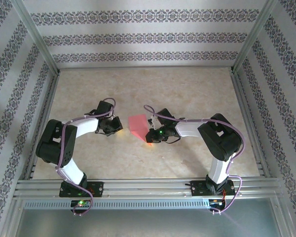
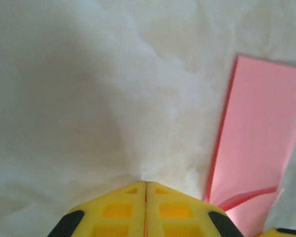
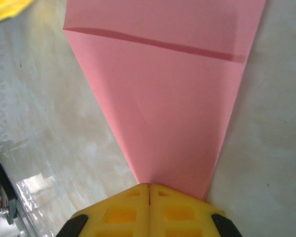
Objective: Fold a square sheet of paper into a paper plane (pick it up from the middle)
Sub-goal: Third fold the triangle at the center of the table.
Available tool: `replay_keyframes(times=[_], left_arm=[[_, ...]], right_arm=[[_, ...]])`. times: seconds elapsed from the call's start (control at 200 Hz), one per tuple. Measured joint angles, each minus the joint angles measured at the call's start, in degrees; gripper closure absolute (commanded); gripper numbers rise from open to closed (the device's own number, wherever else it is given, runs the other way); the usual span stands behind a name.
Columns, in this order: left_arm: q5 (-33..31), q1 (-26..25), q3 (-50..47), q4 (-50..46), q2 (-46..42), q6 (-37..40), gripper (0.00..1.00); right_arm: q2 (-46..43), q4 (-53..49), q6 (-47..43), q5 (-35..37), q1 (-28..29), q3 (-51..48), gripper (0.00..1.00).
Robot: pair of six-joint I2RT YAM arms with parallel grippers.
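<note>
paper (image 3: 163, 98): thin, limp, hard to lift while flat; pinch a raised fold edge.
left gripper (image 2: 146, 185): closed, empty.
right gripper (image 3: 149, 186): closed over paper's near tip.

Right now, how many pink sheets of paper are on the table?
1: the pink sheet lies mid-table, its narrow end at the right gripper. None appears hidden.

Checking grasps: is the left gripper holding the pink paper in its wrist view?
No, the left gripper is shut on nothing, and the pink paper lies beside it on the table.
</note>
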Motion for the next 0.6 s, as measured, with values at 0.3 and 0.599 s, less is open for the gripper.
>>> replay_keyframes(times=[0.3, 0.599], left_arm=[[0.1, -9.3, 3.2, 1.3, -5.5, -2.7, 0.92], [1.7, -15.1, 3.2, 4.9, 4.8, -6.3, 0.94]], right_arm=[[0.0, -0.2, 1.1, -0.2, -0.2, 0.1, 0.96], [0.1, -0.2, 1.5, -0.4, -0.2, 0.1, 0.97]])
